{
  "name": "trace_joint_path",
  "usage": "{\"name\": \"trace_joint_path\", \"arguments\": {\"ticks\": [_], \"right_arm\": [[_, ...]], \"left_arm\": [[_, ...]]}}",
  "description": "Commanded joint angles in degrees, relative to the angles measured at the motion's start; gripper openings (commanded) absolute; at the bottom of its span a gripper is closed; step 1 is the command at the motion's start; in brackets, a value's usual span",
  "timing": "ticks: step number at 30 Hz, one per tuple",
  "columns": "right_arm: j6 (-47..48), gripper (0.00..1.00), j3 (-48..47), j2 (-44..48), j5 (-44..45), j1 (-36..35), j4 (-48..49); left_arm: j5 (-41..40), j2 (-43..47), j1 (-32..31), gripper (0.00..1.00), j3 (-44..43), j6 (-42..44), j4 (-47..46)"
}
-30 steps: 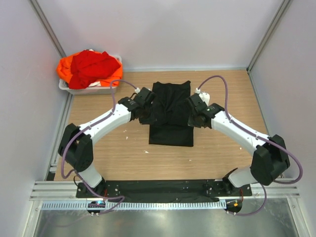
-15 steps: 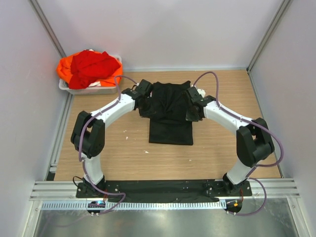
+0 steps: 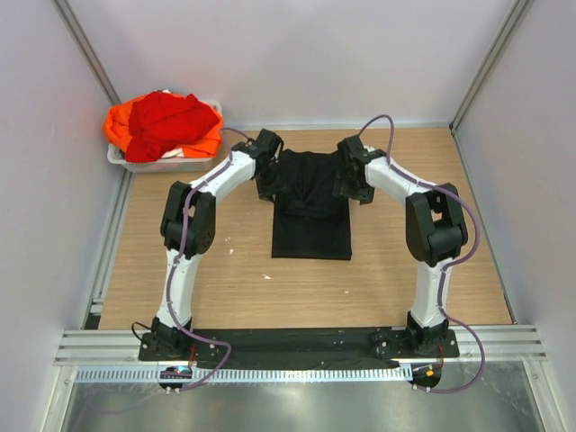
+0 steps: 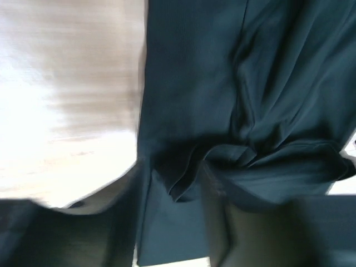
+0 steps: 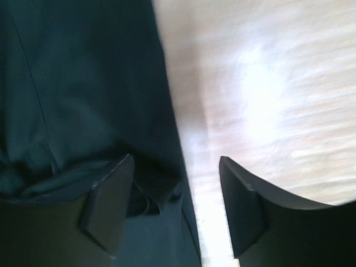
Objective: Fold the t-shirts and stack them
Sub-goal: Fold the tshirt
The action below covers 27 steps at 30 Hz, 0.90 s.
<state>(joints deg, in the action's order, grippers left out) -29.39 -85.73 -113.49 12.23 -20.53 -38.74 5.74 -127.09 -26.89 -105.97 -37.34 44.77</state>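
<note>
Black shirt [image 3: 311,220] folded narrow, flat on table [image 3: 216,270]; red shirt [image 3: 166,120] crumpled atop orange shirt [image 3: 117,128], both heaped in far-left tub [image 3: 135,166]

This is looking like a robotics lab test cell. Plain white panels [image 3: 297,54] are walling in a wooden tabletop [image 3: 225,288] from 9 through 12 to 3 o'clock. Aluminium posts [image 3: 87,49] are framing the corners. Two cabled arms, left [image 3: 216,184] and right [image 3: 396,180], are standing bolted to a black base plate [image 3: 297,340] at 6 o'clock.

Both wrist views are blurred, and the black t-shirt [image 3: 310,229] runs past their edges.
</note>
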Motion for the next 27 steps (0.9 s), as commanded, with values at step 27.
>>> {"name": "trace_joint_path", "arguments": {"ticks": [27], "right_arm": [[-2.52, 0.57, 13.23, 13.22, -8.8, -10.14, 4.82]], "left_arm": [[-2.57, 35.48, -2.81, 0.42, 33.37, 0.33, -6.11]]}}
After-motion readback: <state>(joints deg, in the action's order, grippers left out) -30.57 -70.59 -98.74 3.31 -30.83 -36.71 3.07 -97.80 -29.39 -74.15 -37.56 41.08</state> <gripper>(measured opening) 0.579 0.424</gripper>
